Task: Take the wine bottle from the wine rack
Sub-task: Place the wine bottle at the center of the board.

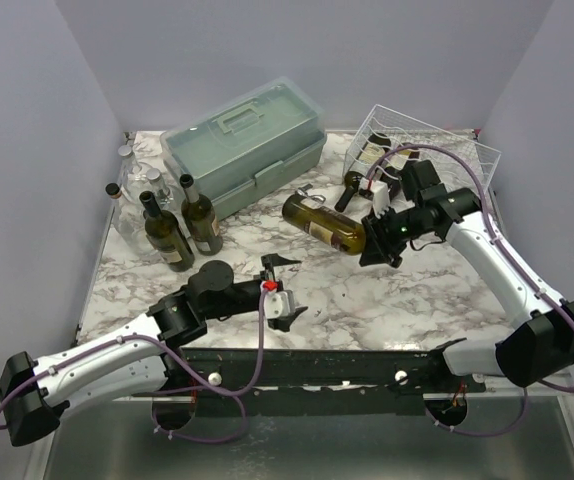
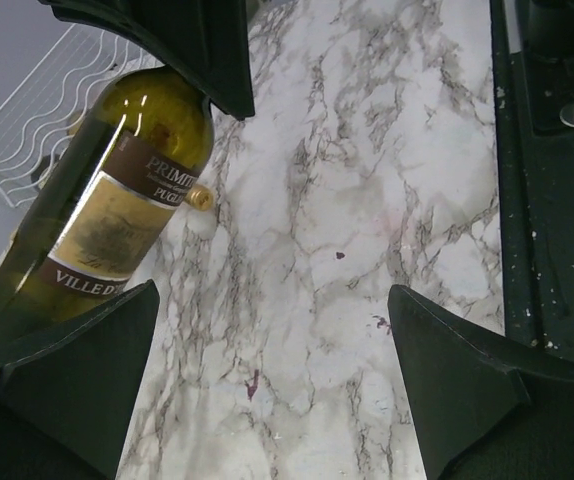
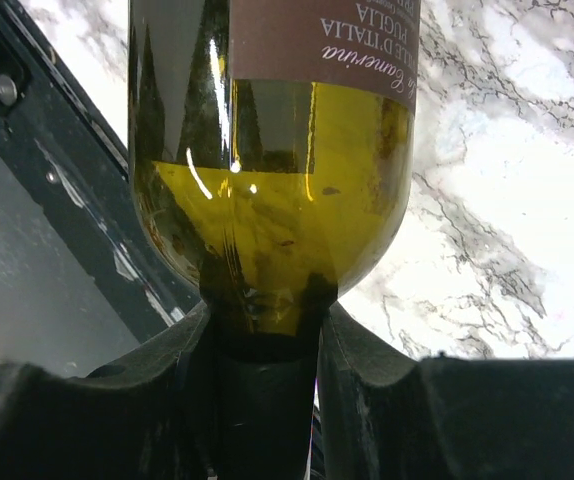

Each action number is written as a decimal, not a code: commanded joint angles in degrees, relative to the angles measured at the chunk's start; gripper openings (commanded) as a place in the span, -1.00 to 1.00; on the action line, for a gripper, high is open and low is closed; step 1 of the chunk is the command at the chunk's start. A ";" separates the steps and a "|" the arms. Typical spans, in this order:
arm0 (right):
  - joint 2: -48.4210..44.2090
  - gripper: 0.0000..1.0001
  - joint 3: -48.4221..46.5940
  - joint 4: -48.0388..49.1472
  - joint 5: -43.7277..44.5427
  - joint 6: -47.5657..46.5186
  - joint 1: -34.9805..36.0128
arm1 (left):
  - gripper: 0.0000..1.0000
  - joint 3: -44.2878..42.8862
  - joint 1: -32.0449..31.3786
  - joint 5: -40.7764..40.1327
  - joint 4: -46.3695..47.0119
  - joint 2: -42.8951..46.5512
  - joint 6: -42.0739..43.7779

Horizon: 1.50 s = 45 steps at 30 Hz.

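While clamping the wine bottle (image 1: 322, 222) by its slim neck alone, mid-frame over the worktop (image 1: 387, 300) and clear of the wine rack (image 1: 437, 140) at upper right, risks letting the heavy body swing down and slip from the right tool (image 1: 375, 238), with the left tool (image 1: 292, 288) gaping idle at lower centre.

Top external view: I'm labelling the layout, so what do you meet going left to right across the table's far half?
Upright bottles → toolbox → wine bottle → wine rack
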<state>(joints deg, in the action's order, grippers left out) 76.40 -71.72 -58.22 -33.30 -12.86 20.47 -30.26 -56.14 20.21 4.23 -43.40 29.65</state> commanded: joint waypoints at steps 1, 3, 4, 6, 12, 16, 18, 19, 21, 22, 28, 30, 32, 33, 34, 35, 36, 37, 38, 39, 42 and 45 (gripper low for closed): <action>0.19 -1.00 -2.00 -0.64 -0.42 -7.01 2.22 | 0.97 0.82 -3.25 -9.96 3.58 -1.09 3.09; 0.47 -1.00 -1.60 -0.95 -0.59 -8.01 2.98 | 0.97 0.84 -4.24 -12.55 5.53 -1.54 2.18; 0.63 -1.00 -1.53 -1.02 -0.71 -8.32 3.23 | 0.97 0.63 -4.67 -13.74 6.14 -1.75 1.70; 0.90 -1.00 -1.41 -1.26 -0.79 -9.05 3.61 | 0.97 0.00 -5.76 -16.04 6.67 -2.46 2.09; 1.55 -1.00 -0.96 -2.67 -0.70 -9.79 4.94 | 0.97 -2.56 -8.41 -22.09 7.04 -7.39 7.67; 1.81 -1.00 -0.71 -3.92 -0.67 -9.82 6.03 | 0.97 -3.91 -8.59 -23.84 8.83 -12.31 11.44; 1.69 -1.00 -0.45 -4.12 -0.54 -9.58 6.32 | 0.97 -4.32 -8.55 -25.03 10.97 -14.55 13.35; 1.65 -1.00 -0.32 -4.11 -0.60 -9.40 6.49 | 0.97 -4.41 -8.55 -25.20 12.30 -15.69 14.10; 1.51 -1.00 0.17 -4.03 -0.53 -9.13 6.64 | 0.97 -4.91 -8.55 -24.91 13.71 -17.46 15.79; 1.62 -1.00 0.38 -4.09 -0.54 -9.03 6.76 | 0.97 -5.24 -8.55 -24.29 13.93 -18.23 16.37; 1.97 -1.00 0.84 -4.53 -1.50 -9.22 7.00 | 0.97 -6.04 -7.47 -19.55 15.47 -21.63 18.07; 2.02 -1.00 0.70 -4.78 -2.00 -9.13 7.12 | 0.97 -5.71 -6.47 -16.68 16.18 -22.21 18.25; 2.16 -1.00 0.41 -5.19 -2.37 -9.11 7.15 | 0.97 -5.86 -5.64 -15.18 16.52 -22.95 18.73; 2.25 -1.00 0.28 -5.46 -2.61 -9.21 7.19 | 0.97 -5.94 -5.35 -14.60 16.51 -23.32 19.03; 2.40 -1.00 0.19 -5.76 -2.78 -9.20 7.18 | 0.97 -6.08 -5.01 -13.75 16.60 -23.70 19.28; 2.56 -1.00 0.05 -5.98 -2.82 -9.19 7.28 | 0.97 -6.15 -4.63 -12.81 16.61 -24.09 19.38; 2.63 -1.00 0.01 -6.18 -2.82 -9.20 7.29 | 0.97 -6.22 -4.19 -12.05 16.60 -24.59 19.40; 2.75 -1.00 -0.12 -6.33 -2.82 -9.26 7.26 | 0.98 -6.36 -3.83 -11.24 16.60 -25.02 19.33; 2.82 -1.00 -0.11 -6.56 -2.83 -9.33 7.29 | 0.97 -6.53 -3.43 -10.56 16.60 -25.56 19.31; 2.85 -1.00 -0.12 -6.64 -2.94 -9.29 7.38 | 0.97 -6.69 -2.92 -9.77 16.64 -26.03 19.19; 2.87 -1.00 -0.24 -7.04 -3.08 -9.37 7.48 | 0.97 -7.11 -1.54 -6.54 16.66 -27.11 18.40; 2.87 -1.00 -0.43 -7.52 -3.18 -9.46 7.65 | 0.97 -7.62 -0.39 -3.49 16.60 -28.08 17.75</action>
<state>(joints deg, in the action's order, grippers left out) 79.72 -70.54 -66.32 -32.12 -21.10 27.46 -35.29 -58.02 9.15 19.66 -70.19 48.01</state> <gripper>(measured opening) 0.369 0.987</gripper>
